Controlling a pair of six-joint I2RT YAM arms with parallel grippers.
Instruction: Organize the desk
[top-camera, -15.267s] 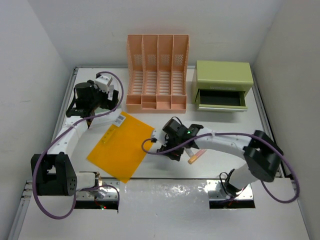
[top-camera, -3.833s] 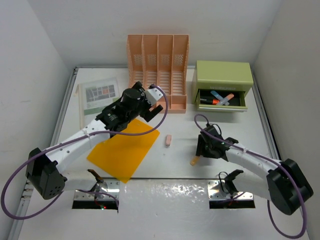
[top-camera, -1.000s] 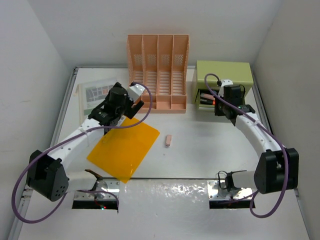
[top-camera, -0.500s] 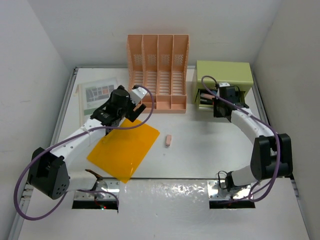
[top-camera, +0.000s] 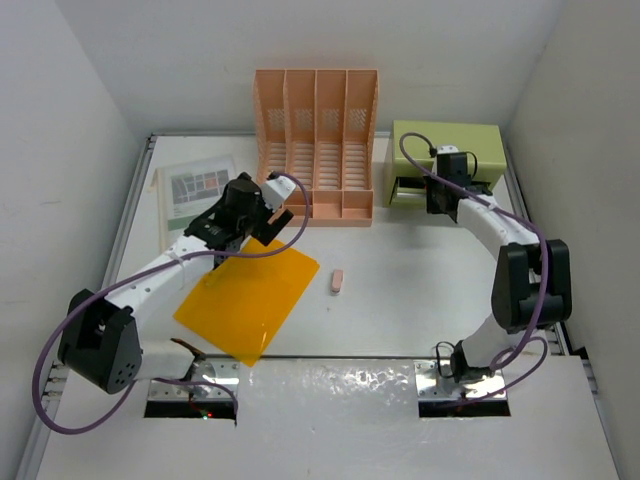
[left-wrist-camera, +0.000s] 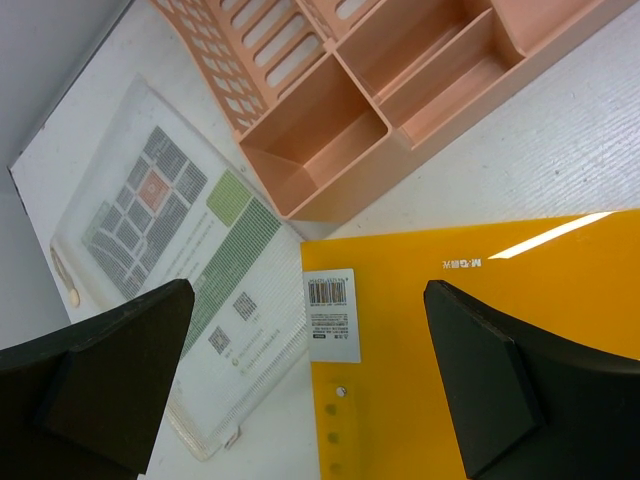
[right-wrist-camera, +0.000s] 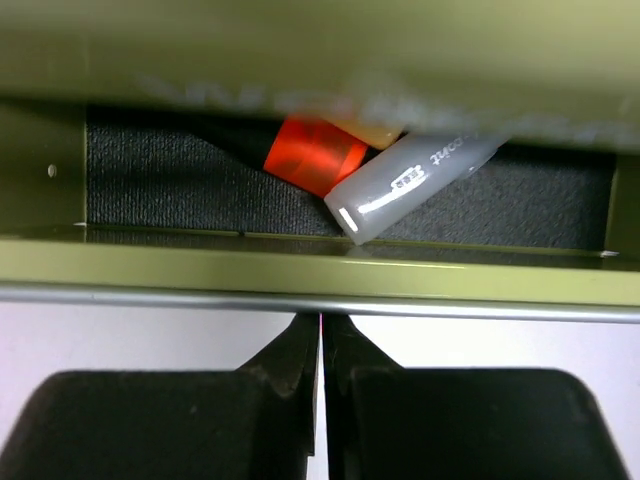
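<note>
I see my left claw (left-wrist-camera: 308, 292) spread over one orange folder (top-camera: 245, 295); my right claw (right-wrist-camera: 322, 325) pressed together at one drawer (right-wrist-camera: 200, 262), two o'clock, several pens (right-wrist-camera: 405, 190) inside.

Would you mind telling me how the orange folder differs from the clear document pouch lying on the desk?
The orange folder is tinted orange with a barcode label; the clear document pouch shows a printed sheet inside. The folder lies skewed near the middle; the pouch lies squarer, farther back by the left edge of the desk. Both lie flat on it, outside the peach rack.

Overhead over desk (top-camera: 420, 290), wrist views close-up
</note>
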